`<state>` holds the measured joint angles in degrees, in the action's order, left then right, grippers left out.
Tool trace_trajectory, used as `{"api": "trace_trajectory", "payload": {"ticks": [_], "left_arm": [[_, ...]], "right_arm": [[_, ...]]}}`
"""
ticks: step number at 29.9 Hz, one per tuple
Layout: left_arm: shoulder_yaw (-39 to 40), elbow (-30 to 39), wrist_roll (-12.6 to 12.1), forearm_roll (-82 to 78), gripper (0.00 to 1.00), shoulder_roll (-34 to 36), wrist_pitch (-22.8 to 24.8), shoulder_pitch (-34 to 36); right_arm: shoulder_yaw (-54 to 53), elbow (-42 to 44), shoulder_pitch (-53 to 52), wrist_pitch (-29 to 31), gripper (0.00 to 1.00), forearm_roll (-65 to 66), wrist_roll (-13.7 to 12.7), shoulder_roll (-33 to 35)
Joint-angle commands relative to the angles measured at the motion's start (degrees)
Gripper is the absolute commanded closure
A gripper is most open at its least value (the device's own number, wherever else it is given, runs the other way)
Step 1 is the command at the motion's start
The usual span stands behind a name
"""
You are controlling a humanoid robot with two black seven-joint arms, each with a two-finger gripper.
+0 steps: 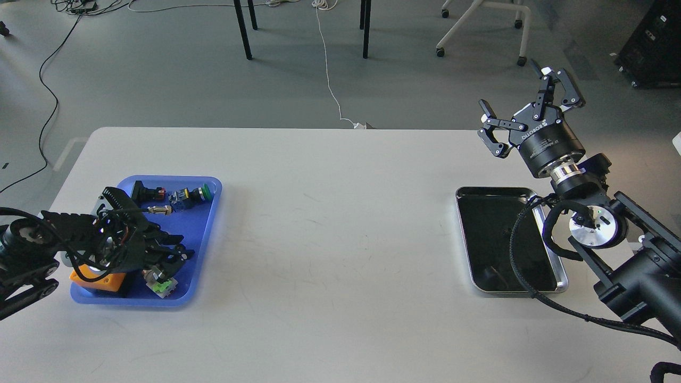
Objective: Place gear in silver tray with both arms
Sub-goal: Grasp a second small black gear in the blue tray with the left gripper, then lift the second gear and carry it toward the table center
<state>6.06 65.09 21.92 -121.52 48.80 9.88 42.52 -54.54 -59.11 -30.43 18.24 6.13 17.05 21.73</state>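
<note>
Metal, shiny and rectangular with rounded corners and a raised rim, the silver tray point(556, 268) lies on the right side of the white table point(330, 223); its dark mirror-like bottom holds nothing I can make out. The right gripper point(524, 103) is raised past the tray's far right corner, well clear of it, its two black linked fingers spread wide apart and holding nothing. A black braided cable point(513, 250) from that arm droops across the tray. Well apart, on the left side of the table, a blue plastic tray point(207, 223) holds small parts: a green-capped button point(199, 193), a brass-tipped piece point(159, 210) and an orange block point(98, 281). The left gripper point(173, 255) reaches low into this tray among them; whether its jaws are apart or together cannot be told.
</note>
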Motion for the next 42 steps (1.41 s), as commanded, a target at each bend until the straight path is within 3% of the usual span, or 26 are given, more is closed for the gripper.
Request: {"api": "trace_trajectory", "payload": {"ticks": [1, 7, 23, 31, 34, 38, 42], "left_arm": [[0.0, -0.5, 0.0, 0.1, 0.62, 0.0, 0.1, -0.1], [0.1, -1.0, 0.1, 0.1, 0.74, 0.1, -0.2, 0.1], [1.1, 1.2, 1.1, 8.7, 0.78, 1.7, 0.2, 1.6], [1.0, 13.4, 0.8, 9.8, 0.79, 4.5, 0.2, 9.7], [0.9, 15.9, 0.4, 9.7, 0.79, 2.6, 0.4, 13.4], [0.5, 15.8, -0.2, 9.3, 0.79, -5.0, 1.4, 17.9], [0.4, 15.3, -4.5, 8.8, 0.79, -14.5, 6.3, 21.0]], "right_arm": [[-0.1, 0.0, -0.1, 0.0, 0.01, 0.0, 0.0, 0.1], [-0.2, 0.0, -0.1, -0.1, 0.01, 0.0, 0.0, 0.2], [-0.3, -0.1, -0.2, -0.2, 0.01, -0.1, 0.0, 0.5], [-0.4, -0.7, -0.2, 0.0, 0.01, -0.1, 0.1, 2.0], [-0.4, -2.1, 0.2, 0.2, 0.01, -0.2, 0.1, 5.1], [-0.6, -4.8, 2.9, 0.2, 0.01, -0.2, 0.1, 9.8], [-0.4, -8.0, 7.7, 0.2, 0.01, -0.2, 0.0, 15.6]]}}
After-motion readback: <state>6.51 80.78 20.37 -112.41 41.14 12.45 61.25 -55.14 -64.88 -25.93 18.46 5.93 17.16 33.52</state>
